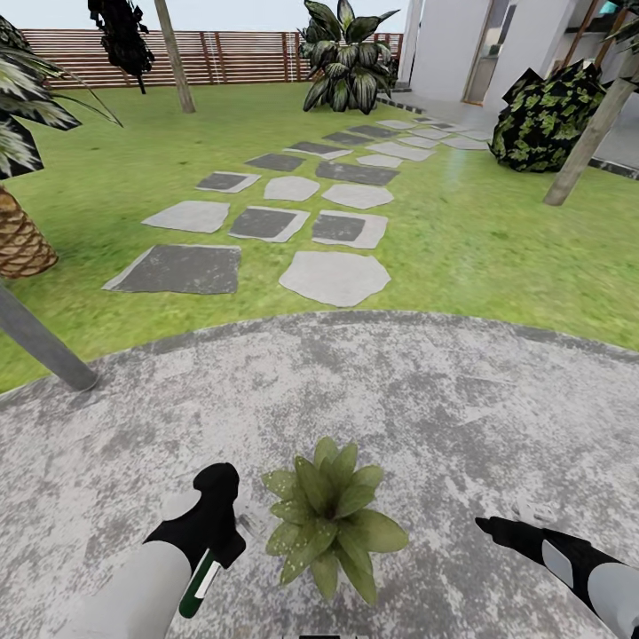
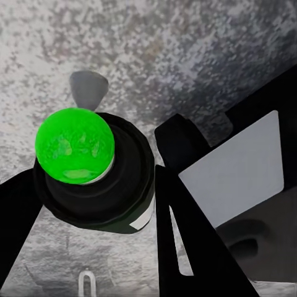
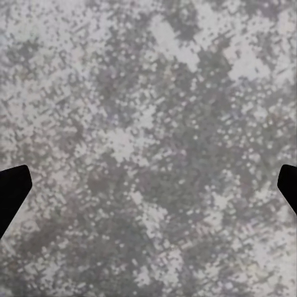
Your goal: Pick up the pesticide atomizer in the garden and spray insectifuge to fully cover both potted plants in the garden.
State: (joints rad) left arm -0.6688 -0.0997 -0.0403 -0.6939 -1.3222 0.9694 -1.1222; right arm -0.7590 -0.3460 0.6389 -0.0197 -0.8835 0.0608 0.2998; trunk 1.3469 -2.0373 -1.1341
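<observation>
The left pincer [image 1: 232, 524] is clamping the pesticide atomizer [image 1: 199, 584], sitting just left of the potted plant [image 1: 330, 525] on the grey paved patio [image 1: 426, 399]. In the left wrist view the atomizer [image 2: 93, 179] is showing a bright green round end between black fingers [image 2: 185, 247]. Right of the plant, the right pincer [image 1: 486, 525] is hovering with fingers [image 3: 12, 189] spread wide, gripping nothing.

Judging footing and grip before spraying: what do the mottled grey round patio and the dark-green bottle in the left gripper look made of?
The mottled grey round patio looks like rough matte stone or concrete: speckled, no shine. The dark-green bottle looks like smooth plastic with a white label; that is a guess. The left gripper is shut on it.
</observation>
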